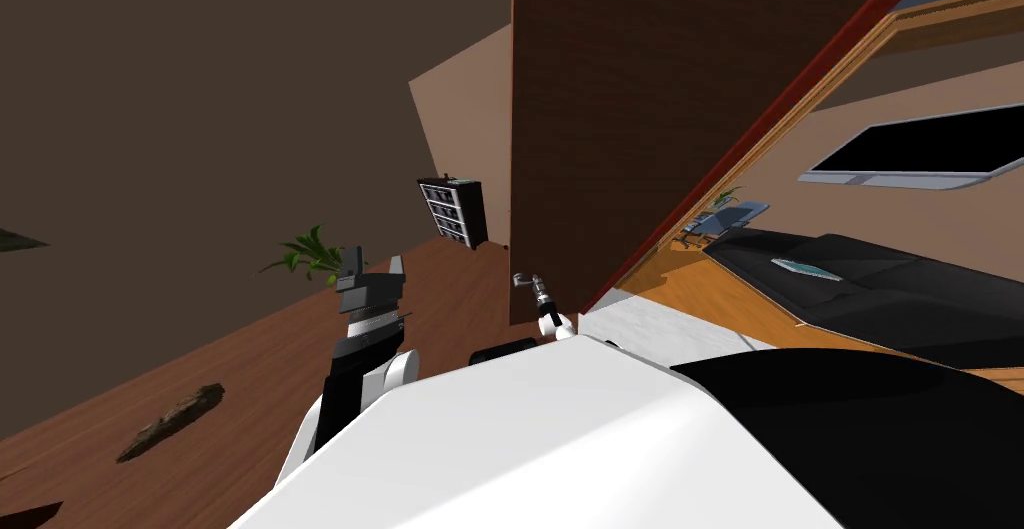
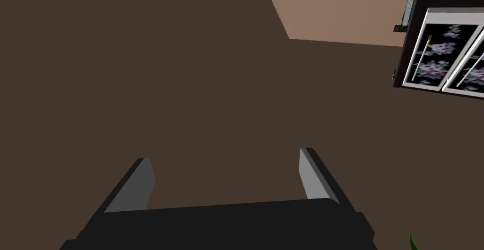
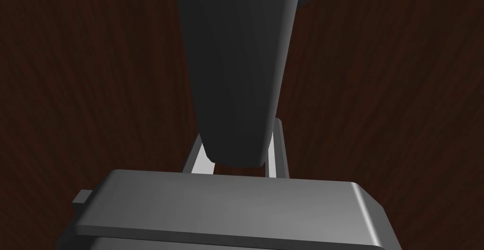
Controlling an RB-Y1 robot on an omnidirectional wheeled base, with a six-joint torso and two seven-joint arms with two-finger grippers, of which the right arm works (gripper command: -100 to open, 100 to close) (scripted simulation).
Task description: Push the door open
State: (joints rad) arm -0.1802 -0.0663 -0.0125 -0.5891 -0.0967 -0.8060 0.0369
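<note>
The dark brown wooden door (image 1: pixel 620 103) stands ahead of me, swung partway from its red-brown frame (image 1: pixel 760 123). Its grey lever handle (image 1: pixel 522 278) sticks out low on the door's edge side. My right gripper (image 1: pixel 541 300) reaches up to it. In the right wrist view the dark grey handle (image 3: pixel 236 63) runs between that gripper's (image 3: pixel 238 143) two fingers, which press its sides, with the door's wood (image 3: pixel 94 72) right behind. My left gripper (image 1: pixel 372 265) is raised to the left of the door, open and holding nothing (image 2: pixel 224 167).
A small dark shelf unit (image 1: pixel 455 210) with flowered panels (image 2: pixel 444 48) stands by the far wall left of the door. A green plant (image 1: pixel 310 253) is beside the left hand. Past the frame on the right lie a dark bed (image 1: pixel 880 293) and a black wall screen.
</note>
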